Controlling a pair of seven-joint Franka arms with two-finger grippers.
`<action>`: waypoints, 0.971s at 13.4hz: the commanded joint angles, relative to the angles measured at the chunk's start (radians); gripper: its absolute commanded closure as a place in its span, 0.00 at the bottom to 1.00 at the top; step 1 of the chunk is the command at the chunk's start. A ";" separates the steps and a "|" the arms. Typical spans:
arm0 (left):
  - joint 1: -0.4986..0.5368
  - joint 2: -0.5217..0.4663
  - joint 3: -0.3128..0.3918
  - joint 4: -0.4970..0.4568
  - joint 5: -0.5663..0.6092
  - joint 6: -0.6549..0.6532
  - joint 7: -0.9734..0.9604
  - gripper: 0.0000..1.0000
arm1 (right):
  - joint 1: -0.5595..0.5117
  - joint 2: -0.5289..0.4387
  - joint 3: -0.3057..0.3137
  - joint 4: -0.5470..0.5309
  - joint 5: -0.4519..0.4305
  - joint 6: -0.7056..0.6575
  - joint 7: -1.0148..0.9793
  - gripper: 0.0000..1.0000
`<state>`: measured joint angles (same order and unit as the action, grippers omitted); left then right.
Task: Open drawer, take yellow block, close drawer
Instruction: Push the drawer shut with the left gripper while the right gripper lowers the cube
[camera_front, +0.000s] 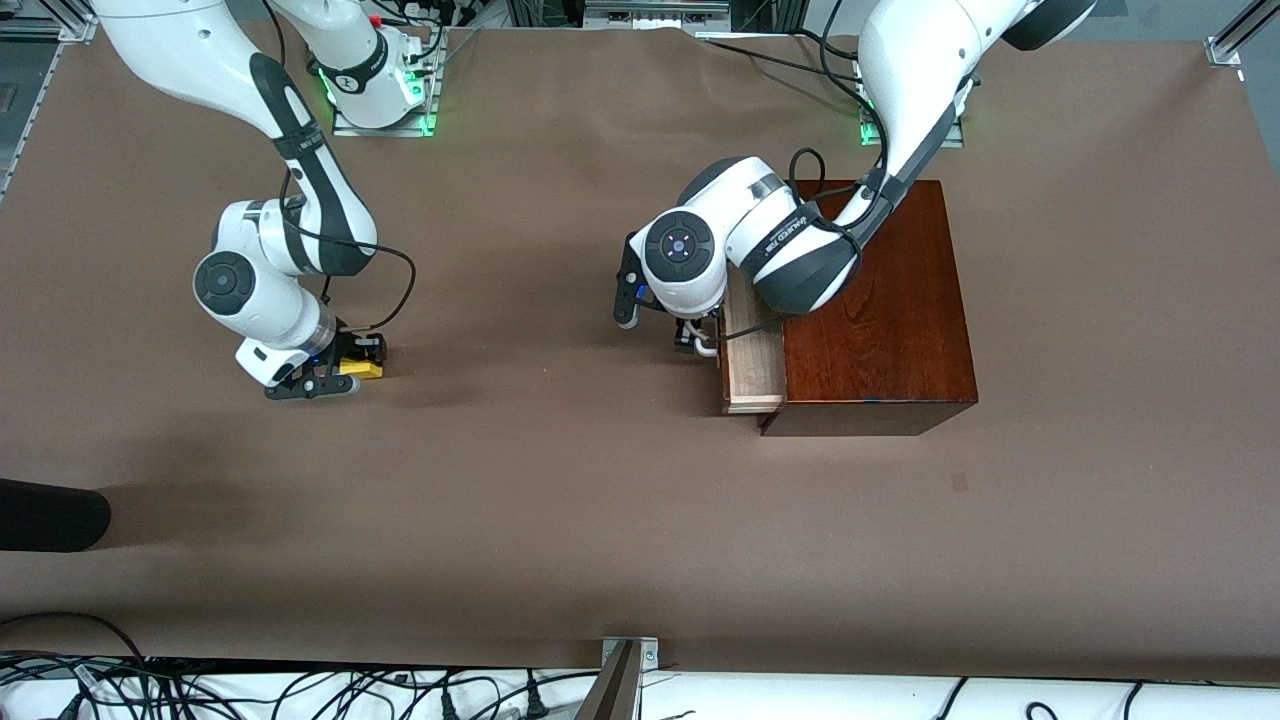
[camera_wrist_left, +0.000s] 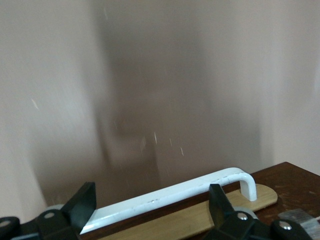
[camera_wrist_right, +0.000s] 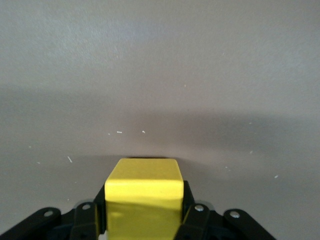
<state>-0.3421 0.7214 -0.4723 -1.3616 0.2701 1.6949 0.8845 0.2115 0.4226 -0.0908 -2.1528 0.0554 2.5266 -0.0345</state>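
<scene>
The mahogany box (camera_front: 880, 310) stands toward the left arm's end of the table. Its drawer (camera_front: 752, 365) is slid partly out, showing pale wood. My left gripper (camera_front: 692, 335) is low in front of the drawer at the white handle (camera_front: 705, 347). In the left wrist view the gripper (camera_wrist_left: 152, 197) is open, and the handle (camera_wrist_left: 190, 189) runs lengthwise between its two spread fingers, with the drawer's pale wood (camera_wrist_left: 220, 216) beside it. My right gripper (camera_front: 335, 378) is down at the table toward the right arm's end, shut on the yellow block (camera_front: 362, 369). The block (camera_wrist_right: 143, 182) fills its jaws.
A dark rounded object (camera_front: 50, 515) juts in at the table's edge near the front camera, at the right arm's end. Cables (camera_front: 300, 690) lie along the table's nearest edge. Brown tabletop (camera_front: 560, 480) lies between the two grippers.
</scene>
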 joint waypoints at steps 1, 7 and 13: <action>0.026 -0.040 0.021 -0.025 0.102 -0.122 0.001 0.00 | 0.000 -0.008 0.005 -0.016 0.004 0.020 0.015 0.82; 0.032 -0.056 0.015 -0.016 0.109 -0.135 -0.006 0.00 | -0.001 -0.079 0.000 0.019 0.000 -0.006 -0.085 0.00; 0.037 -0.226 0.017 0.074 0.083 -0.179 -0.006 0.00 | -0.001 -0.178 0.000 0.299 0.007 -0.435 -0.073 0.00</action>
<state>-0.3069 0.5412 -0.4601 -1.3177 0.3493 1.5596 0.8761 0.2123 0.2813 -0.0911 -1.9280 0.0548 2.2041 -0.0952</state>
